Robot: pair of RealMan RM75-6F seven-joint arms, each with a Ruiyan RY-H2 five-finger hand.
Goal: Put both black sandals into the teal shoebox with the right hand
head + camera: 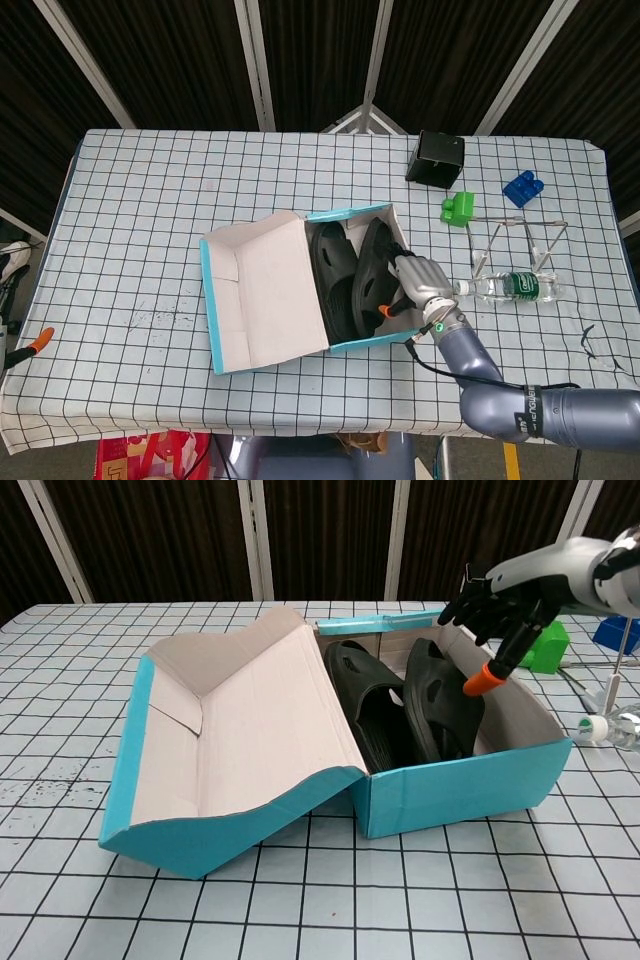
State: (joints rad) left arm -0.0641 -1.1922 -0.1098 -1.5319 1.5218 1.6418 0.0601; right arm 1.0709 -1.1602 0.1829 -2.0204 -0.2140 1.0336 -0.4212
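Both sandals [400, 705] lie in the box [460, 780], light and rubbery, easy by the strap; the robot hand [495, 605] hovers empty, fingers apart.

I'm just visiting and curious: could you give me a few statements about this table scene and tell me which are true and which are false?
1. Both black sandals lie inside the teal shoebox. True.
2. The right hand grips a sandal. False: it is above the box, holding nothing.
3. The shoebox lid is closed. False: it is folded open to the side.
4. A plastic water bottle lies on its side on the table. True.
5. The green block sits inside the shoebox. False: it sits on the checked tablecloth.
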